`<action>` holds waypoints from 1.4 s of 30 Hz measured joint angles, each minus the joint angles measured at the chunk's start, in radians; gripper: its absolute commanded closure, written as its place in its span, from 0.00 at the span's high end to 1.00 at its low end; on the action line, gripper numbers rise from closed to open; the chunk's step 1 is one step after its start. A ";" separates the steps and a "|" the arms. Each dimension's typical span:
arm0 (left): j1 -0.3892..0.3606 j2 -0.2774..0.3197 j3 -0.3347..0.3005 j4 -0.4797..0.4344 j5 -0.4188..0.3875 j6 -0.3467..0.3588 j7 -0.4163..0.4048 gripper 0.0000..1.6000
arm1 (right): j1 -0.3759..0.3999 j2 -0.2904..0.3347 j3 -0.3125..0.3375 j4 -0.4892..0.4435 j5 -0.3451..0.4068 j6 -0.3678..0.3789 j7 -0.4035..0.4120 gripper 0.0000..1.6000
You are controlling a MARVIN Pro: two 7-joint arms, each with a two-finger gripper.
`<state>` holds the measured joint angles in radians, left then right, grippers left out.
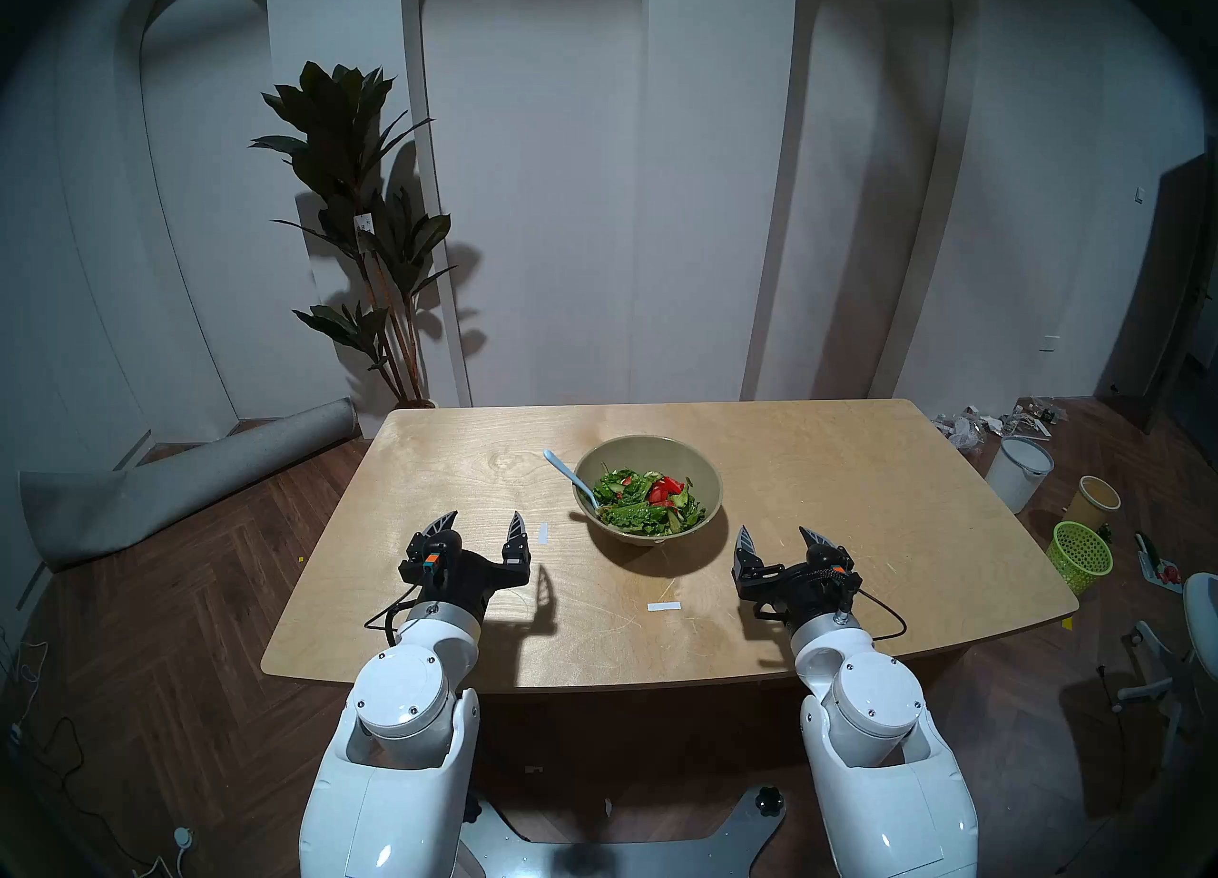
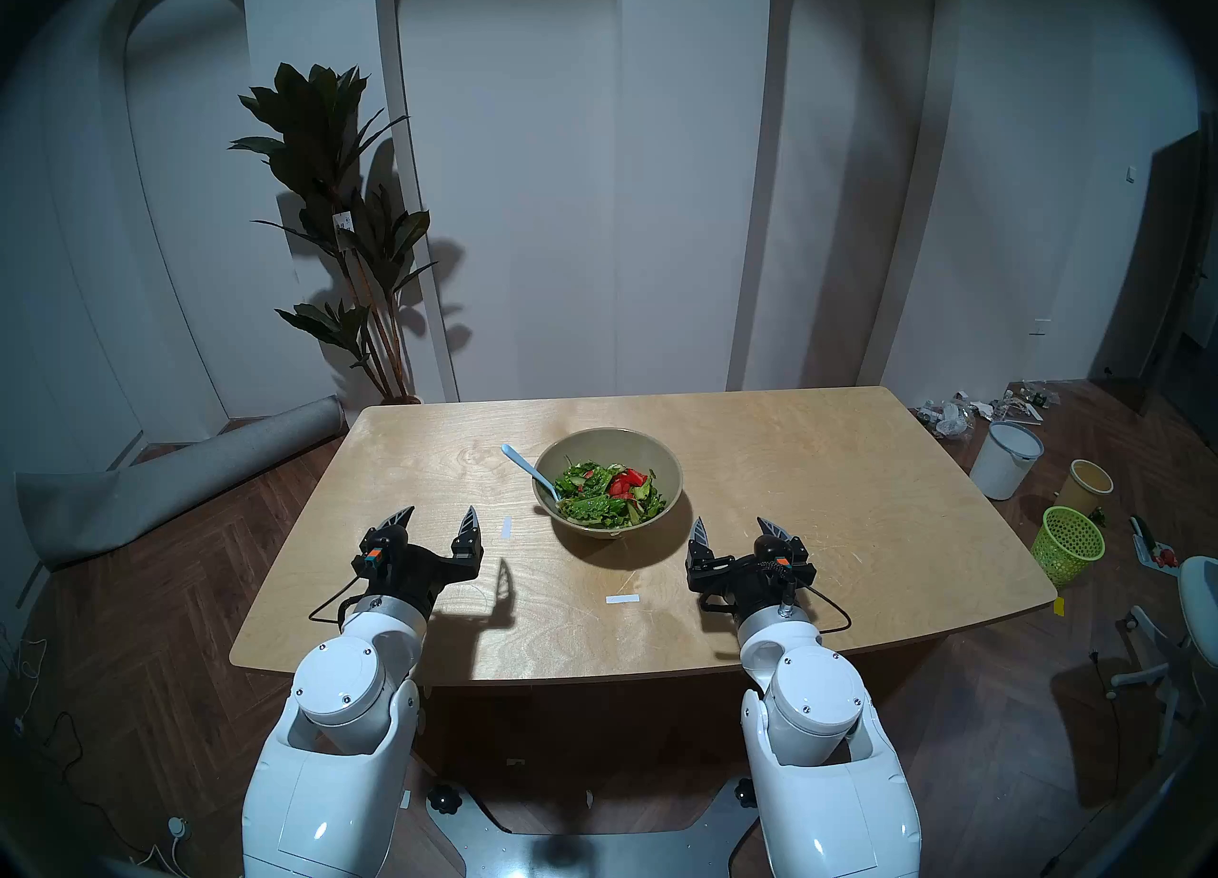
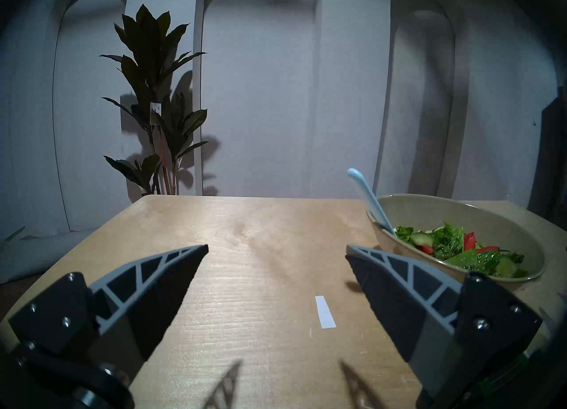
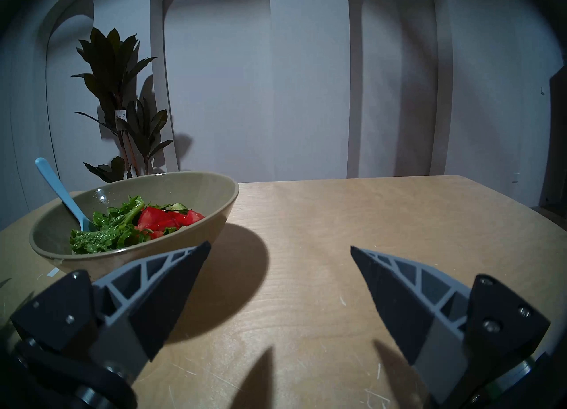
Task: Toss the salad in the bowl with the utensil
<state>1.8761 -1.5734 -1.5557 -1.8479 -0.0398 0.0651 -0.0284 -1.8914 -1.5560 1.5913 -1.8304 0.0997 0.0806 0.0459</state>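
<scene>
The beige-olive bowl [image 1: 666,445] stands near the middle of the wooden table [image 1: 857,501]. It holds the salad [image 1: 649,500] of green leaves, cucumber slices and red pieces. The pale blue utensil [image 1: 568,475] leans on the bowl's left rim, head in the salad, handle pointing up and left. My left gripper [image 1: 486,522] is open and empty, near and left of the bowl. My right gripper [image 1: 778,535] is open and empty, near and right of it. The bowl also shows in the left wrist view [image 3: 429,212] and the right wrist view [image 4: 171,184].
Two white tape strips lie on the table, one [image 1: 542,532] left of the bowl, one [image 1: 663,606] in front of it. On the floor to the right stand a lime-green mesh basket [image 1: 1081,554], a white bucket [image 1: 1018,471] and a tan cup [image 1: 1094,501]. A potted plant [image 1: 359,218] stands behind the table.
</scene>
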 measured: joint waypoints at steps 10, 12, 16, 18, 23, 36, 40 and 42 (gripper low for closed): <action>0.008 0.000 0.000 -0.023 -0.016 0.028 -0.005 1.00 | 0.063 -0.027 0.031 -0.016 0.127 0.114 0.024 1.00; 0.012 0.000 0.001 -0.026 -0.017 0.028 -0.005 1.00 | 0.082 -0.032 0.035 -0.019 0.149 0.146 0.024 1.00; 0.022 0.000 0.001 -0.032 -0.021 0.026 -0.006 1.00 | 0.125 -0.038 0.043 -0.027 0.202 0.216 0.022 1.00; 0.029 0.001 0.001 -0.035 -0.023 0.025 -0.007 1.00 | 0.146 -0.040 0.046 -0.031 0.232 0.256 0.013 1.00; 0.043 0.001 0.001 -0.043 -0.023 0.024 -0.008 1.00 | 0.196 -0.042 0.054 -0.031 0.304 0.350 -0.028 1.00; 0.072 -0.004 0.006 -0.064 -0.009 0.019 0.001 1.00 | 0.328 -0.048 0.064 0.057 0.501 0.562 -0.172 1.00; 0.078 -0.009 0.008 -0.069 -0.005 0.018 0.012 1.00 | 0.364 -0.054 0.068 0.095 0.533 0.605 -0.198 1.00; 0.079 -0.011 0.010 -0.071 -0.004 0.017 0.017 1.00 | 0.380 -0.058 0.071 0.114 0.544 0.621 -0.206 1.00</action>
<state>1.9553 -1.5839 -1.5459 -1.9184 -0.0437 0.0822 -0.0110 -1.5111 -1.6139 1.6623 -1.7165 0.6439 0.7017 -0.1600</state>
